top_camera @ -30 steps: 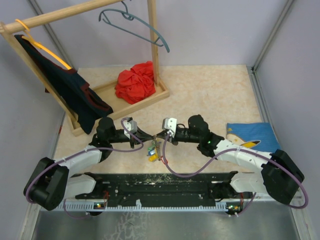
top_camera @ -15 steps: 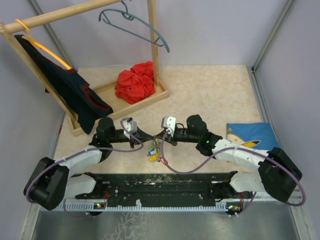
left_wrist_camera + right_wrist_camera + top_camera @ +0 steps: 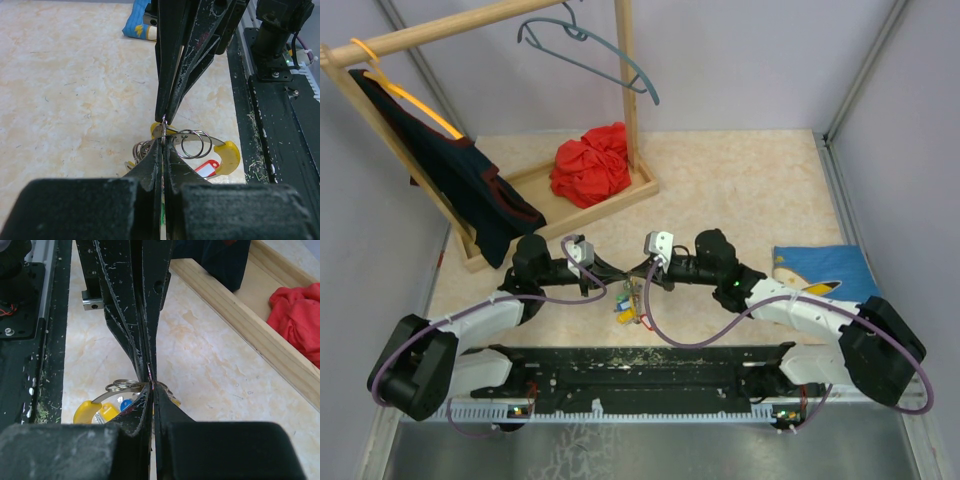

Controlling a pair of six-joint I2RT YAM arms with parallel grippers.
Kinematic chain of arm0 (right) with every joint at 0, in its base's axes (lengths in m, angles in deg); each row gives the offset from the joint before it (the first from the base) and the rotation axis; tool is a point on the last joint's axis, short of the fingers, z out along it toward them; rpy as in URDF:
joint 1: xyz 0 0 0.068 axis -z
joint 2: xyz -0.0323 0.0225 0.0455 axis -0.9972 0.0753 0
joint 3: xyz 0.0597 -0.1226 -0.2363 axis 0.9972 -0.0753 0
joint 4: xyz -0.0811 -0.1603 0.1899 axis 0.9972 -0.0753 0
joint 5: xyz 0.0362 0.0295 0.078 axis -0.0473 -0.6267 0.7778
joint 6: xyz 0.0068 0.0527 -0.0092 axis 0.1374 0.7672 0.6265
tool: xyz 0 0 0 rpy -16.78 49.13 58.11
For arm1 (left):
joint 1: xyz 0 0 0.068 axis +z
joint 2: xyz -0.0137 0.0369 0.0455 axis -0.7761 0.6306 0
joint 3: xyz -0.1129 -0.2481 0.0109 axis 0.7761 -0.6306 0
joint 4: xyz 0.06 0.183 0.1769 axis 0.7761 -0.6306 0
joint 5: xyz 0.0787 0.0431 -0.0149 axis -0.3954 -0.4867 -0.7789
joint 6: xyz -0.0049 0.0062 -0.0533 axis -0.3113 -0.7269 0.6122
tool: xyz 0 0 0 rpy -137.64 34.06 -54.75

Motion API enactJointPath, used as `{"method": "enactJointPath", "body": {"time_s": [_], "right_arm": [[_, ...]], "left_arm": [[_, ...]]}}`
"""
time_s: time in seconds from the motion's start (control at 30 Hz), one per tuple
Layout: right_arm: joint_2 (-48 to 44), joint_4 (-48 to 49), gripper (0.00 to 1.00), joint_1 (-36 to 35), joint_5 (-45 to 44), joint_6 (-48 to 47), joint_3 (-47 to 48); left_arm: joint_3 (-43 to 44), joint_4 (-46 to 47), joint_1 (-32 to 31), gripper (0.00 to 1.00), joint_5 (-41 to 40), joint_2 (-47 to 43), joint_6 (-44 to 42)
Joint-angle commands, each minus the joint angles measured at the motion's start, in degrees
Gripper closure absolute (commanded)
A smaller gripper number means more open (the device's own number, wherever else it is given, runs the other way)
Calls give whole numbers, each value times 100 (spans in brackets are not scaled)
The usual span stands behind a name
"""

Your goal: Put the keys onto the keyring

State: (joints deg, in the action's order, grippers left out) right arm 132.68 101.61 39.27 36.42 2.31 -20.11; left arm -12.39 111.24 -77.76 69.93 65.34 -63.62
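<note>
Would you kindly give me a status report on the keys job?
Left hand and right hand shut, tips meeting. Keys bunched with keyring at the tips. Nothing blocking.

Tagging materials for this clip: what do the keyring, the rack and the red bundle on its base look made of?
Keyring: thin grey band, shiny like metal, with glossy yellow ends, probably plastic. Rack: pale bare wood, matte, with square-cut posts. Red bundle: soft matte fabric, crumpled into folds.
</note>
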Motion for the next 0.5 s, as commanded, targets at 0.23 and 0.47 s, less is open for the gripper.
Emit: {"method": "enactJointPath", "body": {"time_s": [0.23, 0.47], "right_arm": [[-118, 283, 100, -70, 323, 57, 247], [-76, 14, 100, -102, 279, -156, 293]], "left_arm": [[67, 116, 26, 100, -24, -29, 5], [101, 49, 30, 99, -96, -48, 53]]}}
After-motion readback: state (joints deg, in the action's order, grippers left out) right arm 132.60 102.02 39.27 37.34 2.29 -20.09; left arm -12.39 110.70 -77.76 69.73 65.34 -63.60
